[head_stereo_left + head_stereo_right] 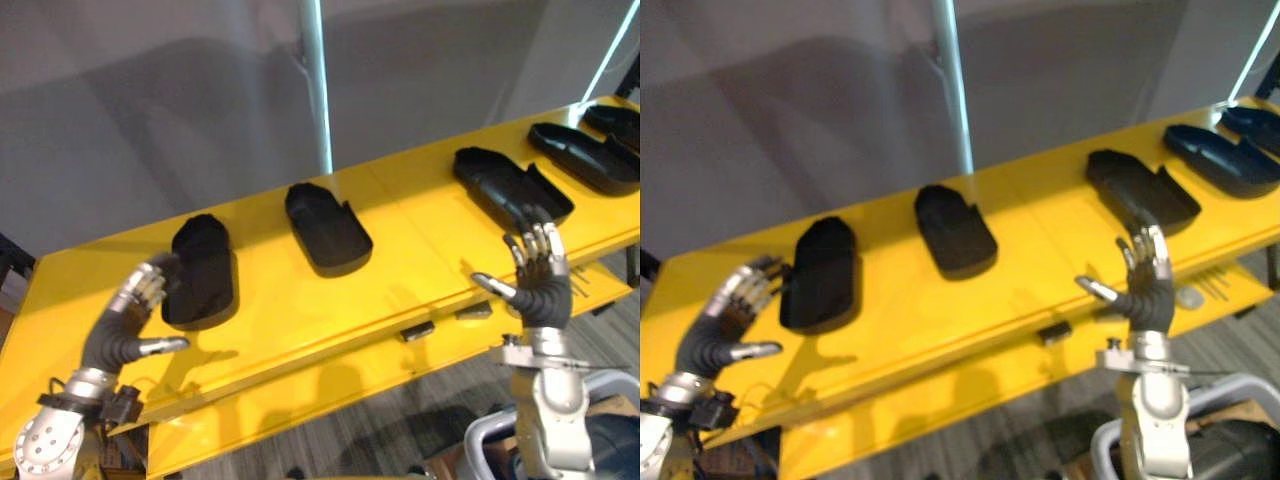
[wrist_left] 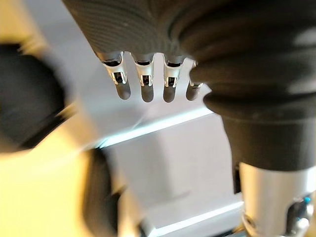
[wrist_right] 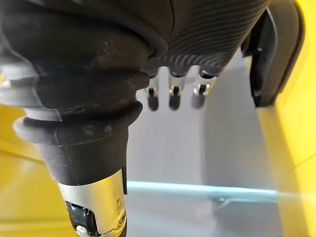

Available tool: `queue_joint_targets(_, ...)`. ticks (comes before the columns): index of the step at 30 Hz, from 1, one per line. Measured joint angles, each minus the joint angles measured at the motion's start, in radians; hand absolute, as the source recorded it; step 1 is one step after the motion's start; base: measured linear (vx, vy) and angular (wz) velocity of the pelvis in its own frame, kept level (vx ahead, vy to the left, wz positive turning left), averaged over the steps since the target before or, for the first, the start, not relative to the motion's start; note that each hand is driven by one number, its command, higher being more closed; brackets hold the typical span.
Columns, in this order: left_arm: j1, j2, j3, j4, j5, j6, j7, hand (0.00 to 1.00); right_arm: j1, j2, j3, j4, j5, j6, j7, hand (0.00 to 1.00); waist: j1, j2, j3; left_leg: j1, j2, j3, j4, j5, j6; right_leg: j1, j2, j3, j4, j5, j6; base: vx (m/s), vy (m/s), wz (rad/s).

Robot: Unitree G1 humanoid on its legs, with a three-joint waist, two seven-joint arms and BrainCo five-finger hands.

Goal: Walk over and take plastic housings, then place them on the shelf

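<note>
Several black plastic housings lie in a row on a yellow table: a leftmost housing, a middle housing, a right housing, and two more at the far right. My left hand hovers just left of the leftmost housing with its fingers relaxed and holding nothing; I cannot tell whether they touch it. At the table's front edge my right hand is raised with its fingers spread, just short of the right housing. It is empty too.
A pale upright pole rises behind the table in front of a grey wall. A lower yellow ledge along the front carries small grey parts. Grey floor shows below the ledge.
</note>
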Motion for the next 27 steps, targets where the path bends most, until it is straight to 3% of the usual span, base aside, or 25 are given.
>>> queue_joint_targets(1, 0.001, 0.029, -0.001, 0.028, 0.000, 0.034, -0.019, 0.00, 0.000, -0.019, 0.000, 0.000, 0.014, 0.009, -0.002, 0.00, 0.000, -0.001, 0.001, 0.000, 0.000, -0.001, 0.000, -0.001, 0.001, 0.001, 0.000, -0.001, -0.001, 0.000, 0.000, 0.01, 0.000, 0.04)
queue_joint_targets(3, 0.001, 0.053, -0.003, 0.040, 0.000, 0.059, -0.046, 0.00, 0.000, -0.031, 0.002, 0.000, 0.019, 0.017, -0.005, 0.00, 0.001, 0.000, 0.001, 0.000, -0.001, -0.001, -0.001, -0.001, 0.001, 0.001, -0.001, -0.002, -0.001, 0.001, 0.001, 0.00, 0.000, 0.00)
queue_joint_targets(4, 0.001, 0.079, -0.015, 0.044, 0.000, 0.096, -0.098, 0.00, 0.000, -0.041, 0.003, 0.000, 0.019, 0.020, -0.015, 0.00, 0.001, 0.001, 0.001, 0.000, -0.002, -0.001, -0.001, -0.003, 0.003, 0.001, -0.002, -0.002, -0.001, 0.001, 0.001, 0.00, 0.000, 0.00)
queue_joint_targets(7, -0.004, 0.125, -0.077, 0.056, 0.000, 0.165, -0.159, 0.00, -0.002, -0.067, 0.009, 0.000, 0.019, 0.035, -0.024, 0.00, 0.001, 0.005, 0.003, -0.005, -0.004, -0.001, -0.001, -0.003, 0.003, -0.003, -0.004, -0.003, -0.002, 0.001, 0.002, 0.00, 0.000, 0.00)
queue_joint_targets(14, -0.056, 0.170, -0.125, 0.138, 0.001, 0.266, -0.230, 0.00, -0.004, -0.125, 0.014, 0.000, 0.025, 0.041, -0.023, 0.00, 0.001, 0.009, 0.005, -0.011, -0.005, -0.002, 0.001, -0.003, 0.003, -0.014, -0.005, -0.003, -0.001, 0.002, 0.003, 0.00, 0.000, 0.00)
queue_joint_targets(23, -0.112, 0.218, -0.152, 0.215, 0.043, 0.303, -0.251, 0.00, -0.004, -0.139, 0.011, 0.000, 0.055, 0.058, -0.020, 0.00, -0.001, 0.012, 0.007, -0.013, -0.013, -0.002, 0.000, -0.003, 0.004, -0.012, -0.013, -0.004, 0.000, 0.002, 0.004, -0.01, 0.002, 0.00)
queue_joint_targets(27, -0.136, 0.234, -0.153, 0.258, 0.044, 0.300, -0.212, 0.00, -0.005, -0.149, 0.010, 0.000, 0.057, 0.058, -0.019, 0.00, -0.001, 0.010, 0.008, -0.013, -0.014, -0.002, -0.001, -0.003, 0.004, -0.013, -0.014, -0.005, 0.000, 0.002, 0.004, 0.00, 0.000, 0.00)
